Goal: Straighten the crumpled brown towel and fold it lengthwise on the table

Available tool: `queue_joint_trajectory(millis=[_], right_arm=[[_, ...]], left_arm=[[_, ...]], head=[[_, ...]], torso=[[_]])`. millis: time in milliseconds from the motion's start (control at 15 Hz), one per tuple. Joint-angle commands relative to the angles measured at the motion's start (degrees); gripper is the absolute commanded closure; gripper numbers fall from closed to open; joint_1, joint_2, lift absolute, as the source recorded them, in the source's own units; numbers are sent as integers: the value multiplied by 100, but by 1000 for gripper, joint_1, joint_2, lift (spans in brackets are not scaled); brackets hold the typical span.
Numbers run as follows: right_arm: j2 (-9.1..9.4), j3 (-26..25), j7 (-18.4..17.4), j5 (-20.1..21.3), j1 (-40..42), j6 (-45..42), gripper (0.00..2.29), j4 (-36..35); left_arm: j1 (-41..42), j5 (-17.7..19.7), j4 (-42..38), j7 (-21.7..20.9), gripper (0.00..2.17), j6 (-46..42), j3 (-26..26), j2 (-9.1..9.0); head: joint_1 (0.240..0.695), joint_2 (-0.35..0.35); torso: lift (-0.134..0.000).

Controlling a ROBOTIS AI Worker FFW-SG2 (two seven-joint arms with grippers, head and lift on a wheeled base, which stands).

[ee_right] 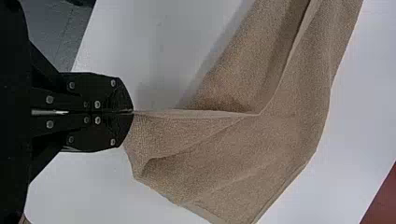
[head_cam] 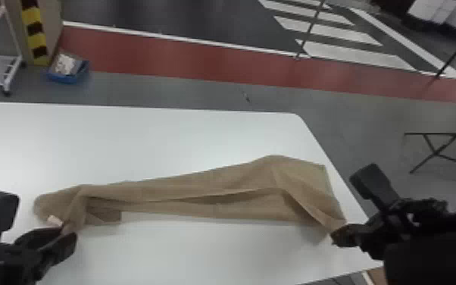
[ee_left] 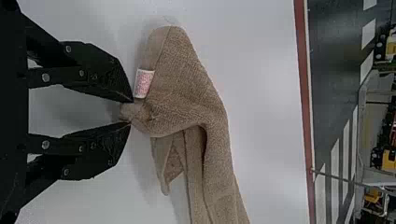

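The brown towel (head_cam: 200, 189) stretches across the table between both grippers, with a long fold along it and a bunched left end. At that left end is my left gripper (head_cam: 68, 232), gripping a small gathered bit of cloth. Seen from the left wrist, the left gripper (ee_left: 130, 112) pinches this bit beside a white tag (ee_left: 144, 83). My right gripper (head_cam: 335, 237) holds the near right corner of the towel. In the right wrist view, the right gripper (ee_right: 132, 112) is shut on that corner, and the towel (ee_right: 252, 158) spreads out from its fingertips.
The white table (head_cam: 125, 140) has its right edge close to the towel's right end and my right gripper. Beyond it on the floor stand a blue bin (head_cam: 68, 77), a white rack (head_cam: 7, 72) at the left and a thin dark-framed stand (head_cam: 439, 153) at the right.
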Motion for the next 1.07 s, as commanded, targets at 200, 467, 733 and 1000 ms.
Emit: queue_joint_trajectory(millis=[200,467,733,1000], right_arm=[[-1,-30,1,0,16,0,1146,-10],[-27,-74,-8,-9,-28,-18,1146,-19],[-203,66,1,17,209,-35,1146,-336],[-221,312,36,97,183,18,1146,-503]], left_arm=[[22,43,-230,-24,1534,0,100,-15],[137,245,-660,-455,1534,17,680,-15],[-30,254,-836,-1545,1534,35,1884,-15],[22,184,-731,-1756,535,123,2244,-15]], head=[[695,-350],[695,-350],[695,-350],[695,-251]], torso=[[-124],[-124],[-124],[-124]])
